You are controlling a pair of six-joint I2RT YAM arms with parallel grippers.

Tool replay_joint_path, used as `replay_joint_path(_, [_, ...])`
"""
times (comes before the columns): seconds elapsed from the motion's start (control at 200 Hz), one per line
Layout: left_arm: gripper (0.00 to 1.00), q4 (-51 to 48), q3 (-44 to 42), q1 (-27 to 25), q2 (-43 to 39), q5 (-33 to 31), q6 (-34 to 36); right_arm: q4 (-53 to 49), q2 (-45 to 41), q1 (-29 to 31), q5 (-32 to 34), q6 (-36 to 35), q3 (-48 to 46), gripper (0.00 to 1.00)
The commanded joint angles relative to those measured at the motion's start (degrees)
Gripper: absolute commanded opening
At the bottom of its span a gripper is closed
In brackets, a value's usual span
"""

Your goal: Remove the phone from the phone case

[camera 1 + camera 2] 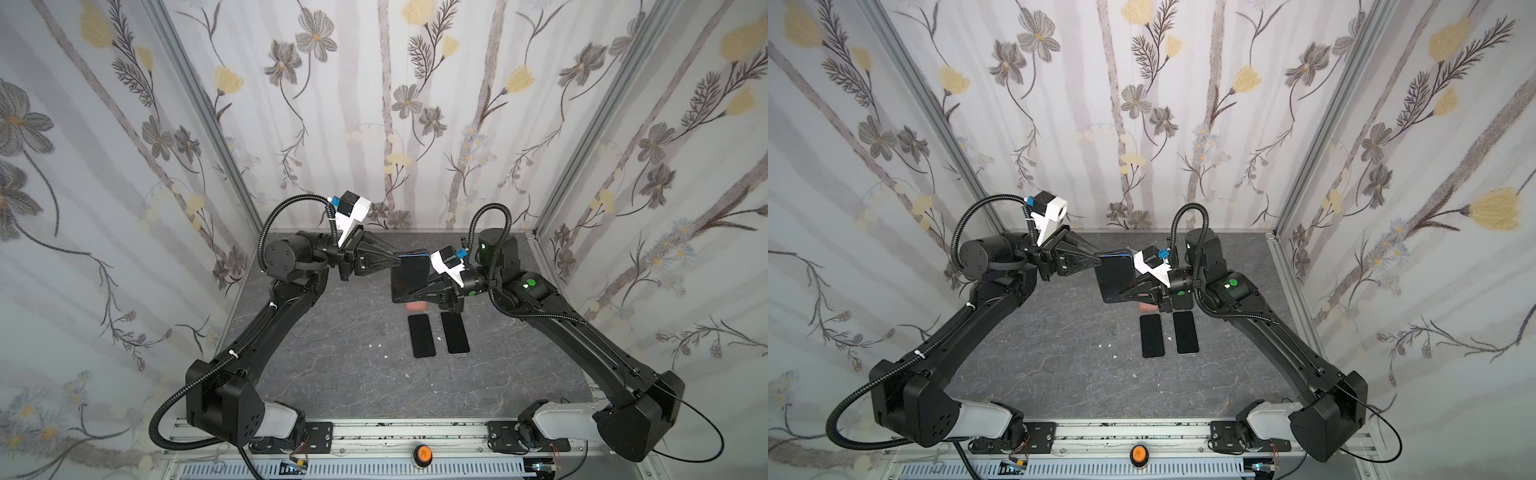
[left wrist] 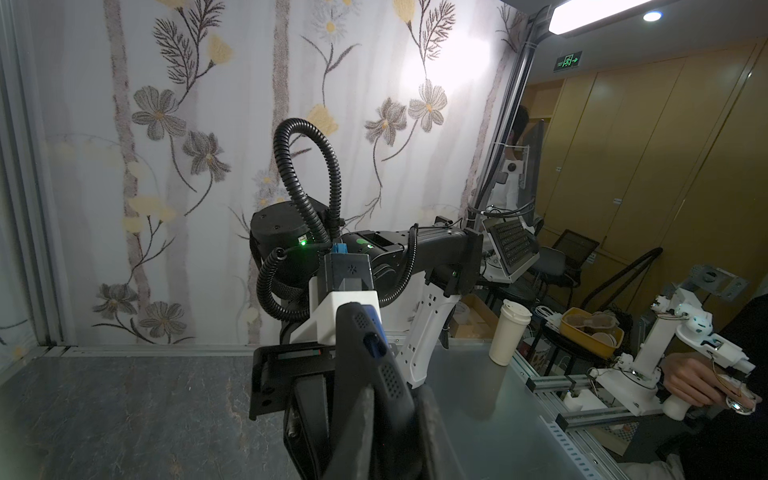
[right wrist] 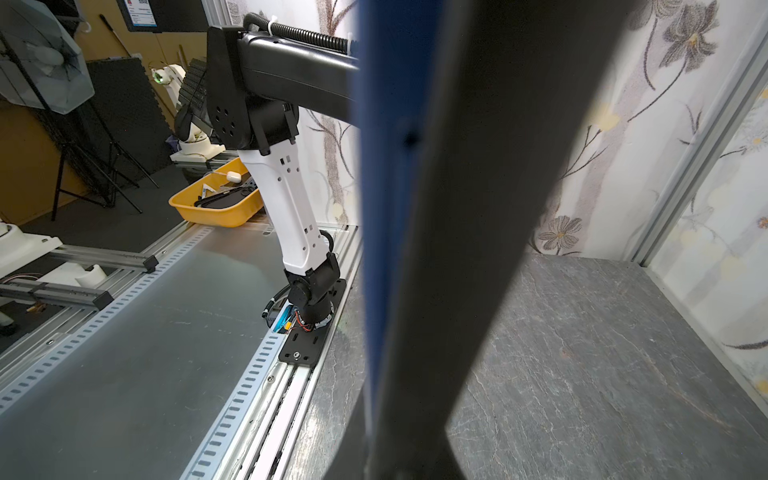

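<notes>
Phone [image 1: 409, 276] aloft, green exit sign [image 2: 567, 61]

Both arms raised, meeting mid-air; left hand [image 1: 397, 264], right hand [image 1: 409, 296] clamped.

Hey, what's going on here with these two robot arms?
Both arms hold one cased phone in the air above the table. The left pincer is shut on its upper corner, and the right pincer is shut on its lower side. A blue edge shows along the top, but the phone is not yet out of its black case. Two black phones lie flat side by side on the table below, with a pinkish item just behind them.
</notes>
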Motion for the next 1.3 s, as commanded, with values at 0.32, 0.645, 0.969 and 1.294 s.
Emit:
replay_joint_path(0.32, [0.15, 0.5, 2.5, -0.5, -0.4, 7.2, -0.7, -6.3, 1.1, -0.5, -5.6, -9.3, 3.7, 0.00])
replay_joint_path(0.645, [0.25, 0.5, 3.4, -1.6, 0.2, 9.9, -0.3, -12.4, 1.8, -0.8, -5.3, -13.8, 5.6, 0.00])
replay_joint_path(0.969, [0.60, 0.6, 5.3, 0.6, 1.3, 7.8, 0.1, -14.6, 0.3, -0.9, -4.2, -15.6, 5.3, 0.00])
replay_joint_path(1.294, [0.70, 1.0, 2.9, 10.3, -0.8, -4.6, 1.8, -6.3, -4.4, -1.2, 12.1, -8.2, 0.1, 0.00])
